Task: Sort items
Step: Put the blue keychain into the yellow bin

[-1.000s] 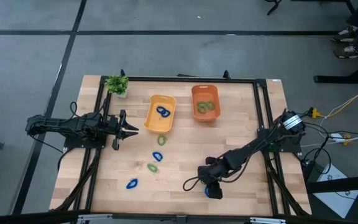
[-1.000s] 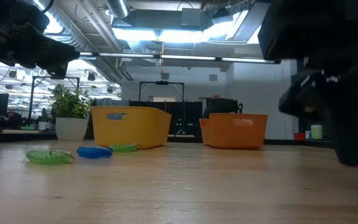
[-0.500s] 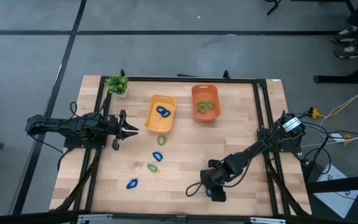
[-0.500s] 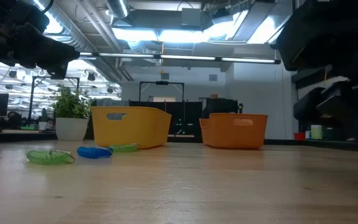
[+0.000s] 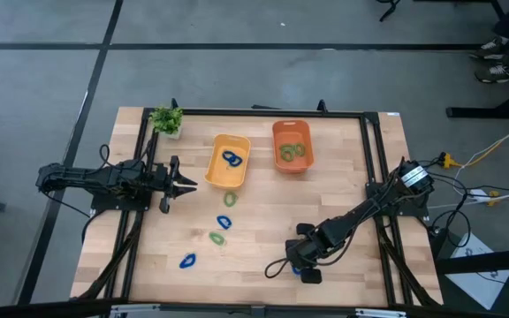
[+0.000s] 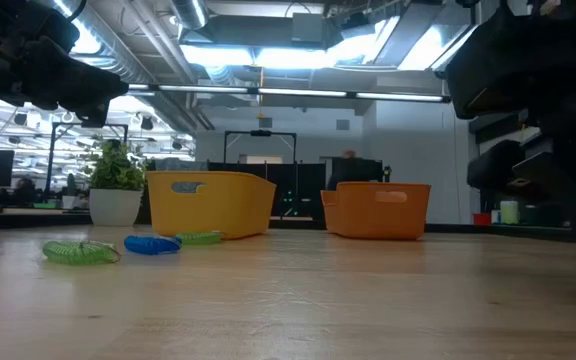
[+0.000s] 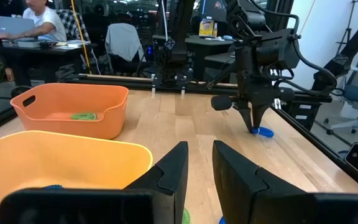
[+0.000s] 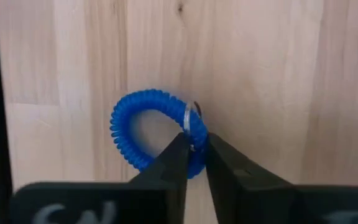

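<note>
One blue ring (image 8: 157, 134) pinched by right claw (image 8: 193, 149).

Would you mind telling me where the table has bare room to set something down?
Free: the wood between the orange bin and the right gripper. Crowded: below the yellow bin, where loose rings lie.

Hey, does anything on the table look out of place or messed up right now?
Nothing looks spilled or damaged. Four coiled rings lie loose on the wooden table; the right gripper pinches a blue coiled ring. Blue rings sit in the yellow bin, green ones in the orange bin.
</note>
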You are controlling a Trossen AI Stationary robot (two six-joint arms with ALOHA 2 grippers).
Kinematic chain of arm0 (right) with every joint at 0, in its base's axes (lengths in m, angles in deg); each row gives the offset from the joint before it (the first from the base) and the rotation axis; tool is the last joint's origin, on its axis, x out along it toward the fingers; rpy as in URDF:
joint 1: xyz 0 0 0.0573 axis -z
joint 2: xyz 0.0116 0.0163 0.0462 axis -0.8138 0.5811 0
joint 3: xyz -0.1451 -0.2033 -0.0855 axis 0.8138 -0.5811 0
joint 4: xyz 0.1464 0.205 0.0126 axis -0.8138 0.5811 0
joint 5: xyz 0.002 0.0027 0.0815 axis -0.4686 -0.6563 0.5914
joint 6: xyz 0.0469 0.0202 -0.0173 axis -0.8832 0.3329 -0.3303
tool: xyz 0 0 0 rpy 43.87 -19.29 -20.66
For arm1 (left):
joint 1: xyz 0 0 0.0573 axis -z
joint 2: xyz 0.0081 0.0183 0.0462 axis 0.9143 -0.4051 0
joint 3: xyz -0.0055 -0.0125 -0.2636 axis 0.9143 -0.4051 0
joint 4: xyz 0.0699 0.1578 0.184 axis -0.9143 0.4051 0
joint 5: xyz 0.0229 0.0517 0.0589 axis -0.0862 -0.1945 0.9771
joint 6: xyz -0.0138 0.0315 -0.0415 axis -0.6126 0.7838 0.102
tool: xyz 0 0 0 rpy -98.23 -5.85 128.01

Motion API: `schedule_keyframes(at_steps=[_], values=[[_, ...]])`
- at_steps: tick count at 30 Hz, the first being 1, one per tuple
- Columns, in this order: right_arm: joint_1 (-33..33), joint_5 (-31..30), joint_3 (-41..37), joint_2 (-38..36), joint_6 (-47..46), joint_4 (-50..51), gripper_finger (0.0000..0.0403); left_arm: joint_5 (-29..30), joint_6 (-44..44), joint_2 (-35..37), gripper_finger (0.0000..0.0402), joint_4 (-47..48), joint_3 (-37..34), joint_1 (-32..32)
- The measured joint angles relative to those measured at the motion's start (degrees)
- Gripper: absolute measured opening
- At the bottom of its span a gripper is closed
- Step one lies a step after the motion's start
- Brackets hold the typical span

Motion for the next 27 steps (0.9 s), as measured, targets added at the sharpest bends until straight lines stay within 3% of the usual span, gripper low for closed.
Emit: schedule_keyframes(at_steps=[6, 23, 27], values=[[1.3, -3.1, -0.1, 0.0, 0.3, 0.4, 0.0013, 0.0, 0.0, 0.0, 0.007, 0.0, 0.0, 0.0], [9.5, -22.5, -0.4, 0.4, -1.3, -6.8, 0.0019, 0.0, 0.0, 0.0, 0.007, 0.0, 0.0, 0.0], [12.0, -21.2, -0.4, 0.4, -1.6, -9.0, 0.0019, 0.0, 0.0, 0.0, 0.007, 0.0, 0.0, 0.0]])
